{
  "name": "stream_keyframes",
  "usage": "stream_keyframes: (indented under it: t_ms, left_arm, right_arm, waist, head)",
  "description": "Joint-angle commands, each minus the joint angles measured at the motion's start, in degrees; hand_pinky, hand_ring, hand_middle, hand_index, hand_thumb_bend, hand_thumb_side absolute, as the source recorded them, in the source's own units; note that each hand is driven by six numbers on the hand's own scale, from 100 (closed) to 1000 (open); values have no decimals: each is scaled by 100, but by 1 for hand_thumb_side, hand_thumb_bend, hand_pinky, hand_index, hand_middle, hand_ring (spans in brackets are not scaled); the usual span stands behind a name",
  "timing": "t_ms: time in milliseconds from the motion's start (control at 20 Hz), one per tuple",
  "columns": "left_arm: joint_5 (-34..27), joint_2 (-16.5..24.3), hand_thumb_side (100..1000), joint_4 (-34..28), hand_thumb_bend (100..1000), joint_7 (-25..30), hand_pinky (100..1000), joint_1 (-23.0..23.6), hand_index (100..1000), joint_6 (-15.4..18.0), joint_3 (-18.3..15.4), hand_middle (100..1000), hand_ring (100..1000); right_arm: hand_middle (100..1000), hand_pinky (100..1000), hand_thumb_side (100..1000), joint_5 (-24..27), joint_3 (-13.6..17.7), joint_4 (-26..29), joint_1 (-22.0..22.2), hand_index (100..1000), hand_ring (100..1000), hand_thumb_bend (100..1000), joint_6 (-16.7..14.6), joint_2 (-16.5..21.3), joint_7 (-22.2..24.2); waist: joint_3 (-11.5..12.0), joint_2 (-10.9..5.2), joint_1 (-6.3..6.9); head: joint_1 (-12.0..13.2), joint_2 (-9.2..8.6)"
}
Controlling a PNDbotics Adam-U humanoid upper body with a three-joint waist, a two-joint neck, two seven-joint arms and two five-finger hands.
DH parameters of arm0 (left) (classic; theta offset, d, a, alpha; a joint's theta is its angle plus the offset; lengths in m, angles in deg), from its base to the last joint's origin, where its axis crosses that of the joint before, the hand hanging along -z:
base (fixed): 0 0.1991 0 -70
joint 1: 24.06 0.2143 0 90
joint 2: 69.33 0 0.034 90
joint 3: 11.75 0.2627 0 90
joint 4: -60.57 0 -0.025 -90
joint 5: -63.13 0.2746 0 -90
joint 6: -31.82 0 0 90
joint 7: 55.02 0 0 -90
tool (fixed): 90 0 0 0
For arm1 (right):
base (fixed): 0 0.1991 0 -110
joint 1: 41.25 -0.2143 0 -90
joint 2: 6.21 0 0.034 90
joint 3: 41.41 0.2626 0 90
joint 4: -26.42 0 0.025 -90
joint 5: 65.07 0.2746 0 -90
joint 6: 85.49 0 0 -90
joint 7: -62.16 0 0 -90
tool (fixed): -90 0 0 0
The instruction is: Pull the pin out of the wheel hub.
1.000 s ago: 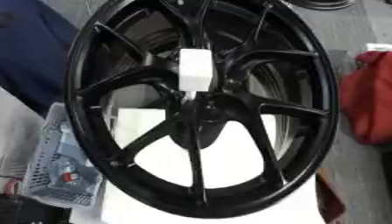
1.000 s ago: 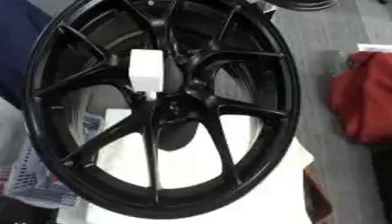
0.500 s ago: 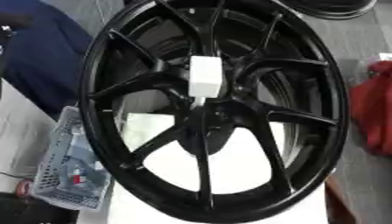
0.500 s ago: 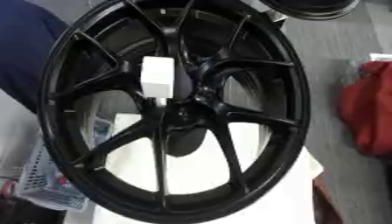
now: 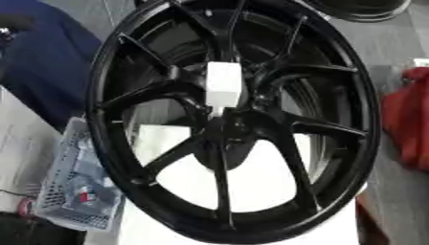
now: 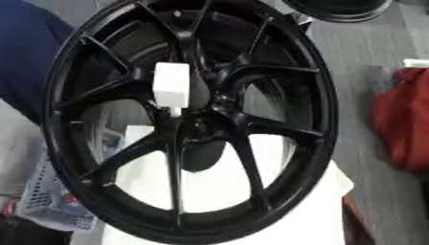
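Observation:
A large black spoked wheel hub (image 5: 234, 119) lies flat and fills most of both views, resting on a white surface (image 5: 251, 191). A white block-shaped pin (image 5: 224, 89) sticks out from the centre of the hub, just above the middle where the spokes meet; a thin stem runs down from it into the hub. The same pin (image 6: 172, 88) shows in the right eye view. Neither of my hands shows in either view.
A pale perforated basket (image 5: 75, 191) with small items sits at the lower left. Blue cloth (image 5: 46, 57) lies at the upper left, something red (image 5: 411, 119) at the right edge. Another dark rim (image 5: 368, 9) shows at the top right, on grey floor.
The whole picture has shifted down and to the right across the frames, so the camera has moved. The pin stays in the same place on the hub.

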Motion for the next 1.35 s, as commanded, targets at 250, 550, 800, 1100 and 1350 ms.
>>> stream_keyframes:
  t_ms: [250,550,800,1100,1350]
  left_arm:
    - [-22,75,841,-117,180,-8,824,-23,888,1,-50,737,604]
    - [-21,74,840,-117,178,-2,824,-24,887,9,-47,737,604]
    - [-33,59,840,-117,178,12,824,-39,887,13,-35,737,604]
    - [-56,31,838,-117,178,34,824,-65,887,8,-18,737,605]
    - [-73,8,839,-117,178,38,823,-74,888,28,-13,738,605]
  right_arm:
    - [839,877,100,54,85,323,-45,900,891,100,12,137,-196]
    - [744,838,267,220,9,1018,-125,853,816,100,-157,32,-512]
    - [666,812,428,856,-283,2378,-224,842,763,100,-410,-205,-1279]
    - [635,795,498,1594,-853,3614,-451,815,736,100,-725,-570,-1931]
    - [660,793,529,1827,-1230,3667,-722,829,739,100,-1192,-875,-2471]
  waist:
    - [-27,-176,16]
    - [-26,-175,30]
    - [6,-170,42]
    - [63,-165,59]
    - [92,-161,85]
  head:
    - [-30,-17]
    - [-52,-42]
    - [-119,-96]
    - [-209,-147]
    - [-256,-166]
